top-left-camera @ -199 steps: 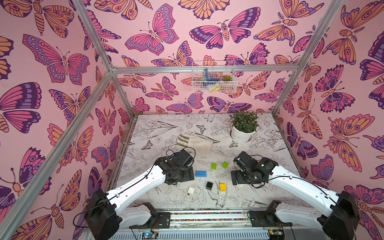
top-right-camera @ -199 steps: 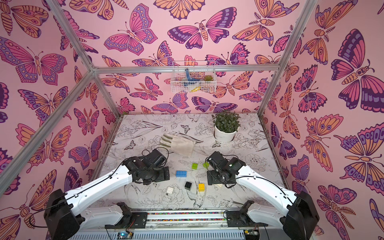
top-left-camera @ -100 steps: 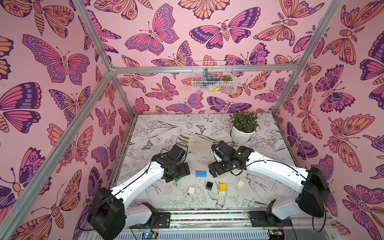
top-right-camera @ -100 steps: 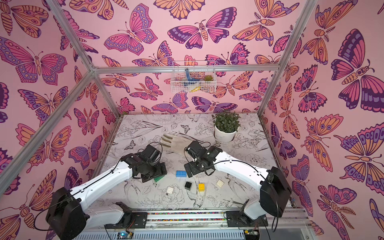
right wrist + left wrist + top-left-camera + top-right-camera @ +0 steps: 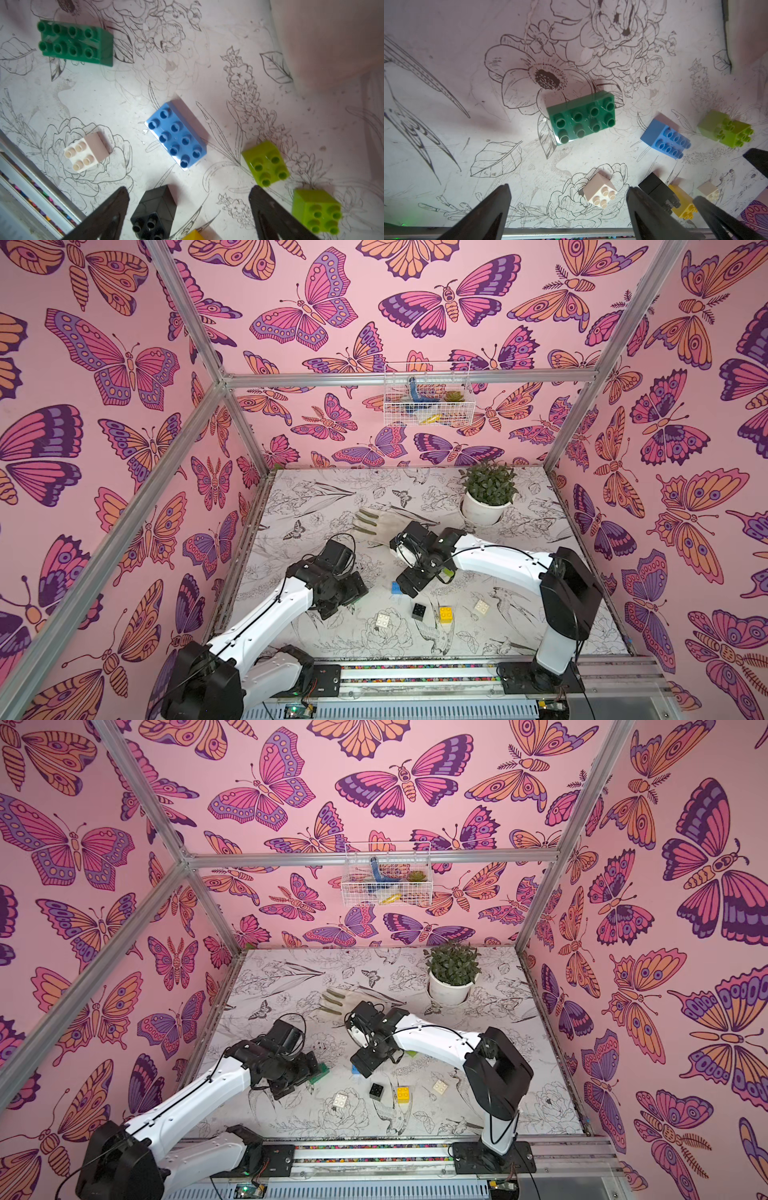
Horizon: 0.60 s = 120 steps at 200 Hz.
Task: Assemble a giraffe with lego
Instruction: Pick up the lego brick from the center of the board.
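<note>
Looking in both top views, you find the lego bricks loose in the lower middle of the frame on the surface [image 5: 519, 639], none stacked on another. The right hand [image 5: 409, 583] hangs just over the blue brick [image 5: 395, 588] and covers most of it. The left hand [image 5: 311, 1075] sits to its left, over the dark green brick [image 5: 323, 1072], of which only a corner peeks out. Each long brick therefore has its own nearer arm.

In the left wrist view, the left hand's fingers [image 5: 496, 207] stand wide apart and hold nothing. The dark green brick lies just ahead of the fingertips. Its long axis runs nearly along the line from one finger to the other, so I judge you would need a wrist turn to close across its short width. A white brick [image 5: 600, 192] shows between the fingers, down on the surface.

In the right wrist view, the right hand is likewise spread wide and empty. The blue brick lies ahead of its tips and centred, its long axis slanted across the finger line. A black brick [image 5: 154, 209] sits nearer, between the fingers.
</note>
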{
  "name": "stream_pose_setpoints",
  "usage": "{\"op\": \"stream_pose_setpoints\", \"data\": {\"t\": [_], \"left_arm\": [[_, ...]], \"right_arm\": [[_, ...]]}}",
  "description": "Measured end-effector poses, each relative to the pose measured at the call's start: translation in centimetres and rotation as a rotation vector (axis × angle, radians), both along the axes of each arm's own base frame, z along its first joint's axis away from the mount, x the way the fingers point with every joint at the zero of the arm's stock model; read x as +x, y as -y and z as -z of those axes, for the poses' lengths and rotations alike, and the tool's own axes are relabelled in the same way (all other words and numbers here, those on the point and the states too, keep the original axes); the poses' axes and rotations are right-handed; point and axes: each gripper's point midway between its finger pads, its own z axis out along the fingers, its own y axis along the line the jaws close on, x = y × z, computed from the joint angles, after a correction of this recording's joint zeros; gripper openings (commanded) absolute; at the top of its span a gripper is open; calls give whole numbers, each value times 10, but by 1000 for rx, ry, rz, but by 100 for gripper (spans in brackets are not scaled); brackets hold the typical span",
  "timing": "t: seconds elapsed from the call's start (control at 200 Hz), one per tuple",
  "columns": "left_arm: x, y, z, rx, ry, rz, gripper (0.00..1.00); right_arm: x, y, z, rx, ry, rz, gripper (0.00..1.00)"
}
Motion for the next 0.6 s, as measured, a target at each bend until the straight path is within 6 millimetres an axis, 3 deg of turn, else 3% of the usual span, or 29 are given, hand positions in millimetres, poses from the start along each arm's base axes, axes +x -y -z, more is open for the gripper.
{"op": "stream_pose_setpoints", "data": {"t": [0.215,0.516,0.601], "left_arm": [[-2,-3,-2,-16,0,-24,94],[-3,-6,-4,-19,0,-34,93],[-4,-7,-4,-18,-1,-33,93]], "right_arm": [[-15,-16,15,-21,-5,-106,87],[-14,-15,41,-76,-11,-156,84],[-12,-14,47,-92,-9,-166,77]]}}
